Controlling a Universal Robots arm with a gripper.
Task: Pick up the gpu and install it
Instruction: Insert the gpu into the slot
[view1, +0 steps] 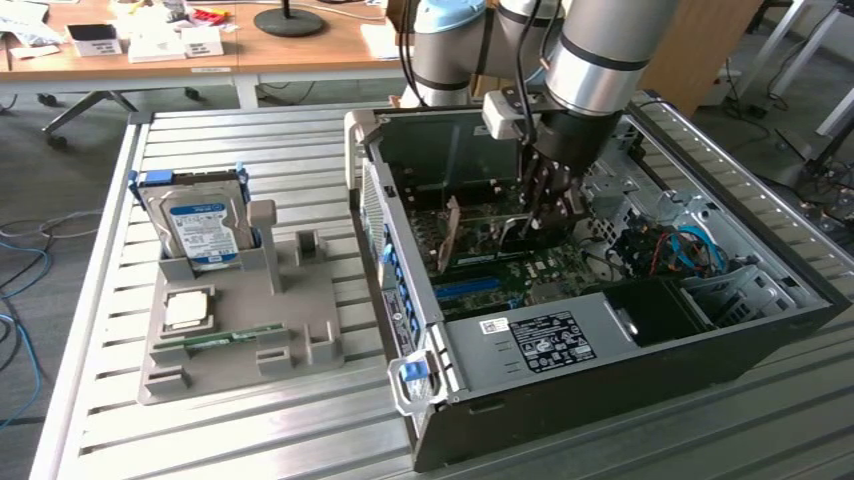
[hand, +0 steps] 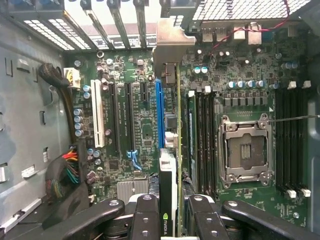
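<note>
Your gripper (hand: 172, 202) was clamped on the gpu (hand: 168, 172). A black finger (hand: 145, 215) sat against each face and the card stood on edge between them. From the wrist view you got it edge-on and nothing more: a thin green board, a pale strip, and the logo end swallowed by the grip. Its silver bracket (hand: 170, 45) was up against the rear slot openings of the computer case (view1: 587, 380).

The card ran right alongside the long blue slot (hand: 159, 110) on the motherboard (hand: 142, 130). Whether its lower edge was in a slot or just above one, you could not tell. The empty CPU socket (hand: 245, 150) lay near it, on the side away from the blue slot.

In the exterior view your arm (view1: 594, 60) plunged into the open case, and its own bulk masked most of the card.

Well apart, on the exterior view's left, the grey holder (view1: 267, 310) sat on the slatted table (view1: 267, 440). The hard drive (view1: 200, 228) stood upright in it and the RAM stick (view1: 220, 340) stood on its long edge. A small square part beside them was a CPU.
</note>
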